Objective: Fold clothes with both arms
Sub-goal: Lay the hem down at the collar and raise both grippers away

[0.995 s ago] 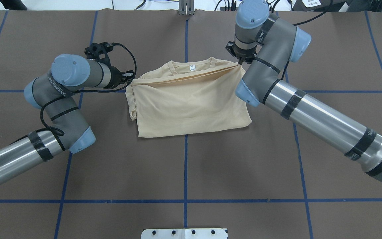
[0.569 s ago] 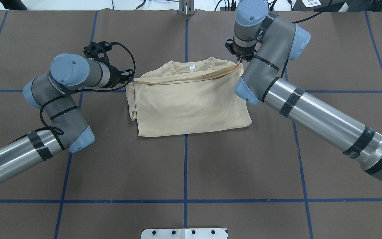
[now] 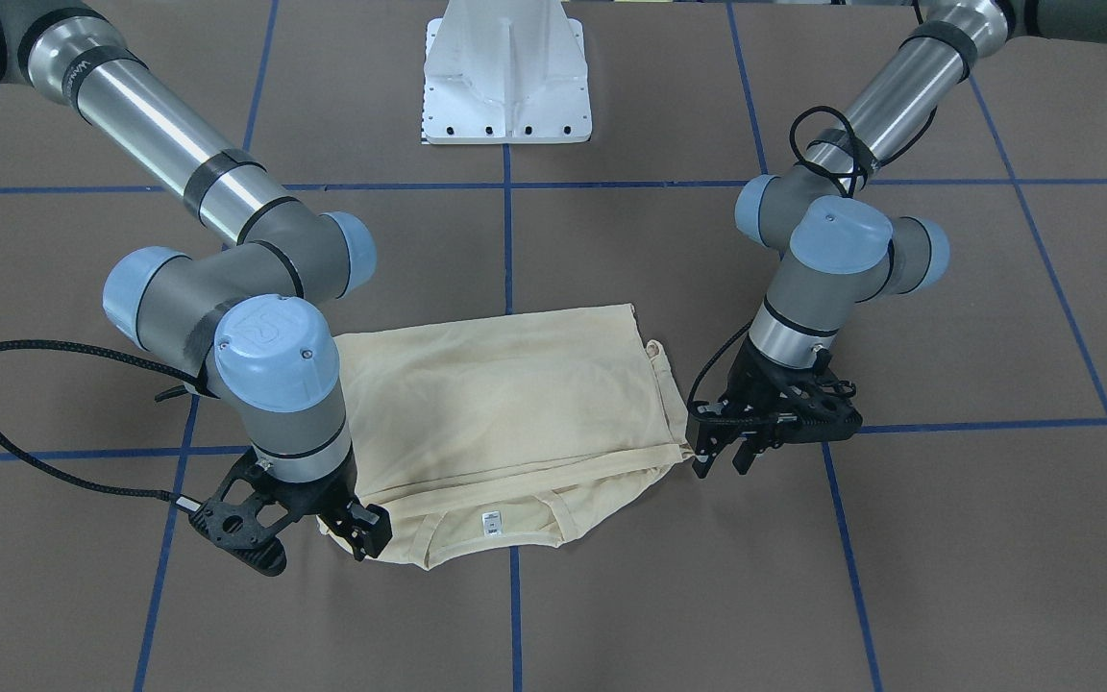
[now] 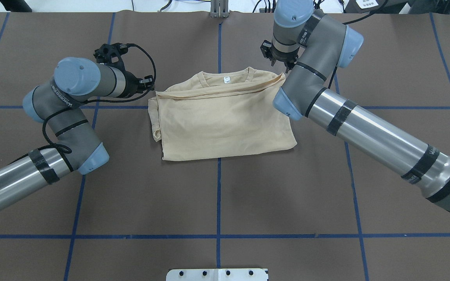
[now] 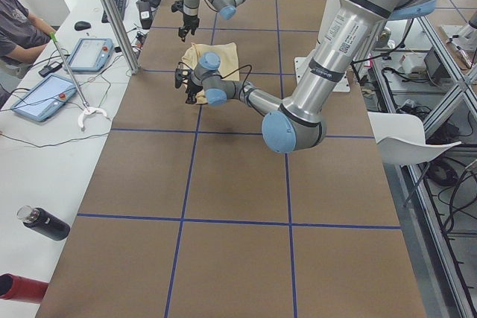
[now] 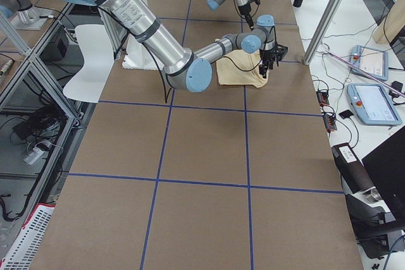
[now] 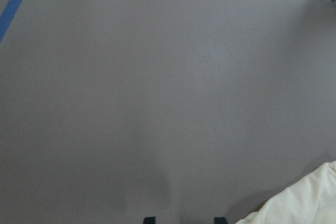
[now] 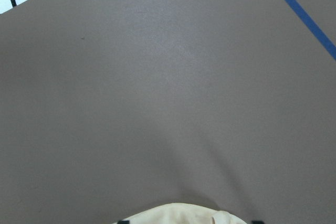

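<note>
The cream-yellow T-shirt (image 4: 225, 121) lies folded on the brown table, its ribbed neck and white label (image 4: 227, 80) at the far edge; the print is hidden. It also shows in the front view (image 3: 505, 394). My left gripper (image 4: 151, 83) is open and empty just off the shirt's far left corner, clear in the front view (image 3: 719, 463). The left wrist view shows its two fingertips (image 7: 149, 220) apart, with cloth (image 7: 294, 203) to the side. My right gripper (image 4: 283, 66) is open at the far right corner (image 3: 359, 533), with the shirt edge (image 8: 178, 213) just below it.
The white pedestal base (image 3: 505, 77) stands at the robot's side of the table. Blue tape lines (image 4: 219, 195) cross the brown surface. A metal post (image 5: 112, 20) and tablets (image 5: 41, 98) stand on the operators' side, where a person (image 5: 19, 27) sits.
Both grippers have let go of the shirt's folded-over edge and drawn back from its corners. The edge has settled flat just below the neck.
</note>
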Controlling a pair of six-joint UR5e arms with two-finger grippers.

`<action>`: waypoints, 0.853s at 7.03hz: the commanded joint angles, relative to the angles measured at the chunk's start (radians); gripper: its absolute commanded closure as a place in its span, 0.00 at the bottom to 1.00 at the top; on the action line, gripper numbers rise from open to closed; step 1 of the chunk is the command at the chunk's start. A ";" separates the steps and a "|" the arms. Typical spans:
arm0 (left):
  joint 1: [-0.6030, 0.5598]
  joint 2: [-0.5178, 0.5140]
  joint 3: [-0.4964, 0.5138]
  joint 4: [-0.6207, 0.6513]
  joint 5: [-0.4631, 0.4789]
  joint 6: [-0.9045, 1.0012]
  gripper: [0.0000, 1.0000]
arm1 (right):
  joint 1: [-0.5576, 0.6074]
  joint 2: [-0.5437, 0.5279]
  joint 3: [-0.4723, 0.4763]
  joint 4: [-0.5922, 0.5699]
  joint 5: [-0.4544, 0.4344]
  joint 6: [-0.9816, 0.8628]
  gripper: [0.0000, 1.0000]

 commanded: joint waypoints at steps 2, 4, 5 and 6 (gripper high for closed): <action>-0.079 -0.003 -0.011 0.000 -0.163 0.006 0.11 | 0.020 -0.090 0.190 0.033 0.045 0.163 0.01; -0.081 -0.001 -0.039 0.011 -0.165 0.002 0.11 | -0.021 -0.344 0.531 0.036 0.036 0.313 0.00; -0.081 0.002 -0.039 0.011 -0.165 0.002 0.11 | -0.063 -0.441 0.631 0.038 0.016 0.382 0.00; -0.081 0.005 -0.047 0.009 -0.165 0.001 0.11 | -0.108 -0.498 0.703 0.038 -0.014 0.460 0.01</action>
